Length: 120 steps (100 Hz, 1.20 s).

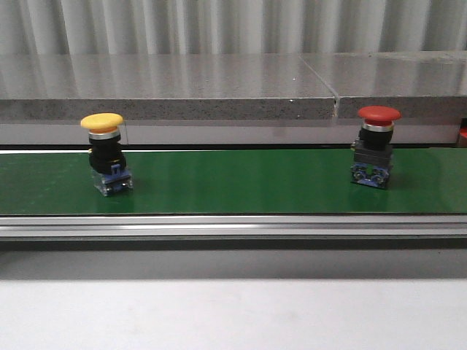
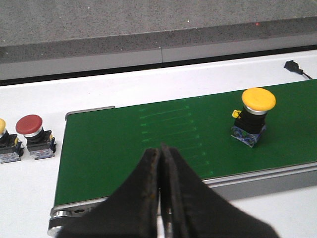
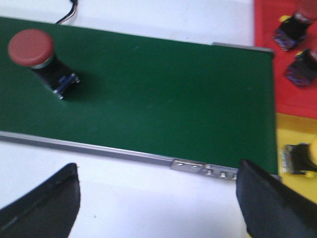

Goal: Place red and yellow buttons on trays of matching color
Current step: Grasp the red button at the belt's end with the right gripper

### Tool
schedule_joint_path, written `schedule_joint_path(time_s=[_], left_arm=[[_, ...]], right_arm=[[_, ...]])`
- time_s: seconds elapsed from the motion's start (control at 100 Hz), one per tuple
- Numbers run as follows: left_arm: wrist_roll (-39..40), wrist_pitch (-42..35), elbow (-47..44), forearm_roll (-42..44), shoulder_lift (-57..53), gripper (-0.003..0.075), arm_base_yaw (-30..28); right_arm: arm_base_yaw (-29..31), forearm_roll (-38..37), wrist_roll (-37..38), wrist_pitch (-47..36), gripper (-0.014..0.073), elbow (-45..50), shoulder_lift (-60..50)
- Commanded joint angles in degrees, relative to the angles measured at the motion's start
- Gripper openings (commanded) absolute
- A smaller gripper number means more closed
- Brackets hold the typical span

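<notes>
A yellow button [image 1: 103,152] stands on the green conveyor belt [image 1: 233,182] at the left; it also shows in the left wrist view [image 2: 252,115]. A red button [image 1: 375,146] stands on the belt at the right, and also shows in the right wrist view [image 3: 39,58]. My left gripper [image 2: 161,151] is shut and empty above the belt's near edge. My right gripper [image 3: 158,181] is open and empty over the white table beside the belt. A red tray [image 3: 287,59] and a yellow tray [image 3: 292,134] lie past the belt's end, each with buttons on it. Neither gripper shows in the front view.
Beyond the belt's left end a spare red button [image 2: 34,136] and part of a yellow one [image 2: 6,144] stand on the white table [image 2: 29,198]. A grey stone ledge [image 1: 219,95] runs behind the belt. A black cable [image 2: 297,69] lies on the table.
</notes>
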State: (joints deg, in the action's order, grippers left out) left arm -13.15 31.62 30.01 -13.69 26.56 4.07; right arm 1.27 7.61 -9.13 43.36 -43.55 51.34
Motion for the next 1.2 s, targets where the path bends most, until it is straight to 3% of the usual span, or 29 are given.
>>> schedule_joint_path(time_s=[0.0, 0.29, 0.65, 0.75, 0.87, 0.97, 1.19], left_arm=[[0.64, -4.21, 1.55, -0.97, 0.21, -0.0020, 0.39], [0.64, -4.21, 1.55, -0.97, 0.21, -0.0020, 0.39], [0.64, -4.21, 1.55, -0.97, 0.21, -0.0020, 0.39], [0.64, -4.21, 1.55, -0.97, 0.21, -0.0020, 0.39], [0.64, -4.21, 1.55, -0.97, 0.21, -0.0020, 0.39], [0.64, -4.21, 1.55, -0.97, 0.21, -0.0020, 0.39], [0.64, -4.21, 1.55, -0.97, 0.21, -0.0020, 0.39]], right_arm=[[-2.50, 1.68, -1.81, -5.06, 0.0632, -1.61, 3.79], [-9.12, 1.68, -1.81, -7.23, 0.0632, -7.77, 18.67], [-9.67, 1.57, -1.81, -7.25, 0.0624, -19.23, 33.79], [-9.67, 1.53, -1.76, -6.28, 0.0521, -20.86, 36.14], [-9.67, 1.46, -1.76, -1.84, 0.0260, -22.77, 37.20], [-9.10, 0.87, -1.76, 2.34, 0.0100, -24.89, 37.05], [-1.59, 0.35, -1.76, 10.58, 0.0079, -33.48, 36.07]])
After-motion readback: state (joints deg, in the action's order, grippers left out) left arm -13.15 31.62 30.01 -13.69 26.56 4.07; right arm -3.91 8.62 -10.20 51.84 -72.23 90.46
